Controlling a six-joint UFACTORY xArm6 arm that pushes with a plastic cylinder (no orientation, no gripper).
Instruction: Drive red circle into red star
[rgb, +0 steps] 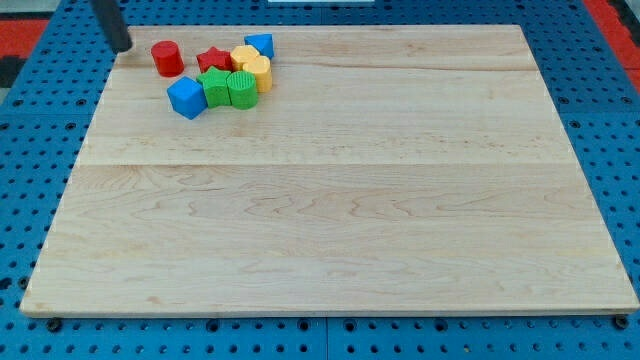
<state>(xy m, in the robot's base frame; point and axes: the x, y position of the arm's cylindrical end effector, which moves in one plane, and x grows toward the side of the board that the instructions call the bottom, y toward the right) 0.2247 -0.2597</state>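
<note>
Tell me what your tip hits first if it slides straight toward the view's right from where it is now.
Probably the red circle: it sits just right of my tip, with bare board between. The red star lies beyond it. Depth is hard to judge, so the tip might clip only its upper edge.

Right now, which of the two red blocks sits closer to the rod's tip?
The red circle block. It stands alone at the view's left of the cluster, just right of my tip; the red star block is farther right, touching the cluster.

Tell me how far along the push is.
Done: my tip sits at the view's left of the red circle, apart from it. In hand: lining up the push rightward. Left: a gap remains between the circle and the red star, so contact isn't made.
</note>
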